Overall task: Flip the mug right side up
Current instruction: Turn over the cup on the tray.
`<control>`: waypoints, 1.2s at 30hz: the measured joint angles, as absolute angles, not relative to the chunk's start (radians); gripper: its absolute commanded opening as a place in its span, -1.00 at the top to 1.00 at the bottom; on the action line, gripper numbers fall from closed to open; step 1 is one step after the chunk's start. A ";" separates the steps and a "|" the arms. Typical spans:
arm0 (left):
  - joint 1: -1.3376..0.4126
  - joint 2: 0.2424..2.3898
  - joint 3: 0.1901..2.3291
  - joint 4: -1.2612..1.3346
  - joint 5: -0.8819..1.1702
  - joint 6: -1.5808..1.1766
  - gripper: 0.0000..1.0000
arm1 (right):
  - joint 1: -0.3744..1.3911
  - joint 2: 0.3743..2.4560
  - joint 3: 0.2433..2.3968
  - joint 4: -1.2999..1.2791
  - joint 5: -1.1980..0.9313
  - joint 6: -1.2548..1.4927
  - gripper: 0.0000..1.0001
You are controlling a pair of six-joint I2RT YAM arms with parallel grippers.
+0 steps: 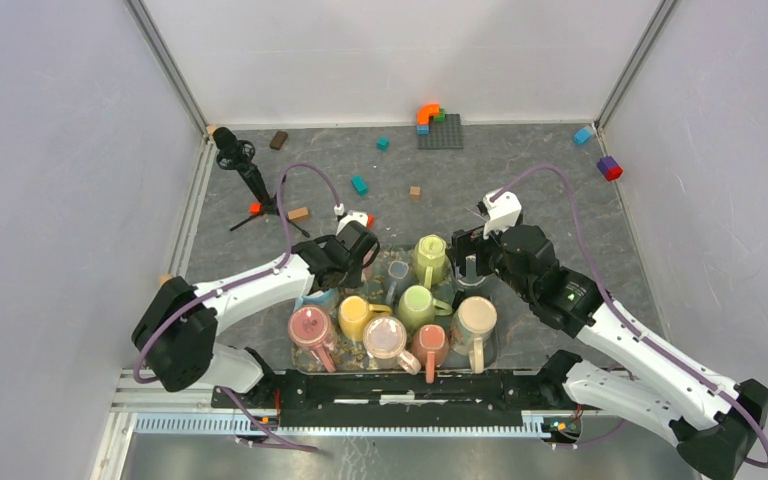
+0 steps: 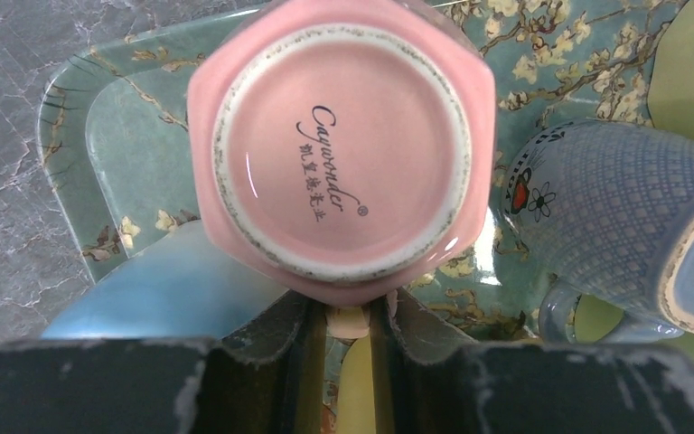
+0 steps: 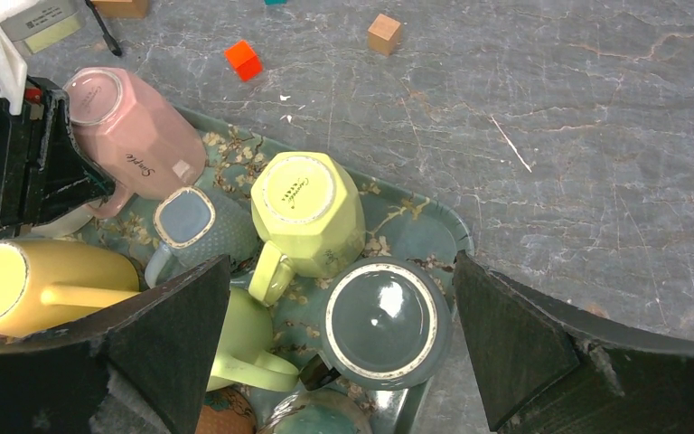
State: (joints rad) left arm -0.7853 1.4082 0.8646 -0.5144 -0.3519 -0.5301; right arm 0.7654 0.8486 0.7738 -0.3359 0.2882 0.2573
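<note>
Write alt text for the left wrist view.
A pink mug, base toward the camera, fills the view, its handle pinched in the left gripper at the bottom edge. Under it lies a teal blossom-patterned tray on a grey table, with a blue mug at the right.

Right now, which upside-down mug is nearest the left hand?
The pink mug, base up at the far-left corner of the tray: the left hand is closed around its handle. The yellow-green mug and dark grey mug, also base up, stand farther right.
</note>
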 measured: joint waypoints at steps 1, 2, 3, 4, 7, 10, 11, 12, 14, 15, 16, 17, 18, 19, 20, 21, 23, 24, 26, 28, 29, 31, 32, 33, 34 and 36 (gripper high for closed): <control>-0.788 1.406 0.865 -0.515 -0.357 -0.530 0.94 | 0.765 0.848 0.772 -0.334 0.288 0.258 -0.96; -0.789 1.402 0.865 -0.517 -0.360 -0.529 0.96 | 0.765 0.848 0.771 -0.331 0.288 0.258 -0.96; -0.792 1.396 0.865 -0.521 -0.363 -0.529 0.96 | 0.765 0.848 0.770 -0.330 0.288 0.258 -0.96; -0.793 1.385 0.865 -0.524 -0.366 -0.529 0.95 | 0.765 0.848 0.770 -0.329 0.288 0.258 -0.96; -0.793 1.341 0.865 -0.522 -0.374 -0.527 0.96 | 0.765 0.848 0.770 -0.322 0.283 0.263 -0.96; -0.793 1.285 0.867 -0.519 -0.386 -0.514 0.96 | 0.765 0.848 0.769 -0.300 0.265 0.270 -0.96; -0.793 1.268 0.871 -0.520 -0.390 -0.511 0.95 | 0.765 0.848 0.767 -0.292 0.259 0.275 -0.96; -0.793 1.257 0.876 -0.520 -0.392 -0.507 0.95 | 0.765 0.848 0.765 -0.281 0.248 0.281 -0.97; -0.793 1.240 0.896 -0.521 -0.392 -0.499 0.96 | 0.765 0.849 0.758 -0.261 0.227 0.293 -0.96; -0.793 1.235 0.909 -0.522 -0.390 -0.496 0.96 | 0.765 0.851 0.754 -0.249 0.215 0.299 -0.96; -0.793 1.231 0.925 -0.524 -0.390 -0.493 0.96 | 0.765 0.854 0.751 -0.238 0.200 0.308 -0.96; -0.793 1.227 0.943 -0.525 -0.387 -0.489 0.96 | 0.765 0.858 0.748 -0.224 0.184 0.316 -0.96; -0.793 1.223 0.960 -0.525 -0.385 -0.485 0.95 | 0.765 0.861 0.746 -0.212 0.171 0.323 -0.96; -0.793 1.217 0.981 -0.527 -0.380 -0.482 0.95 | 0.765 0.863 0.741 -0.194 0.154 0.332 -0.96; -0.793 1.213 0.999 -0.529 -0.374 -0.480 0.96 | 0.765 0.865 0.736 -0.180 0.137 0.341 -0.96; -0.793 1.209 1.021 -0.532 -0.362 -0.477 0.96 | 0.765 0.866 0.730 -0.163 0.123 0.351 -0.96; -0.793 1.202 1.062 -0.537 -0.341 -0.473 0.96 | 0.765 0.867 0.718 -0.124 0.087 0.374 -0.96; -0.793 1.197 1.083 -0.540 -0.329 -0.472 0.96 | 0.765 0.867 0.712 -0.102 0.069 0.388 -0.96; -0.793 1.187 1.124 -0.541 -0.300 -0.471 0.95 | 0.765 0.868 0.701 -0.053 0.030 0.416 -0.96; -0.793 1.176 1.159 -0.543 -0.273 -0.471 0.96 | 0.762 0.875 0.694 0.004 -0.017 0.443 -0.96; -0.793 1.171 1.178 -0.543 -0.257 -0.471 0.96 | 0.759 0.881 0.691 0.039 -0.049 0.458 -0.96; -0.793 1.161 1.214 -0.543 -0.225 -0.470 0.95 | 0.746 0.895 0.687 0.105 -0.105 0.488 -0.96; -0.793 1.156 1.228 -0.543 -0.209 -0.471 0.95 | 0.737 0.899 0.682 0.144 -0.137 0.505 -0.96; -0.793 1.151 1.240 -0.542 -0.196 -0.470 0.95 | 0.726 0.903 0.673 0.188 -0.165 0.528 -0.96; -0.793 1.146 1.252 -0.542 -0.179 -0.471 0.96 | 0.712 0.907 0.660 0.240 -0.205 0.554 -0.96; -0.793 1.138 1.269 -0.537 -0.147 -0.471 0.96 | 0.692 0.917 0.632 0.342 -0.263 0.608 -0.96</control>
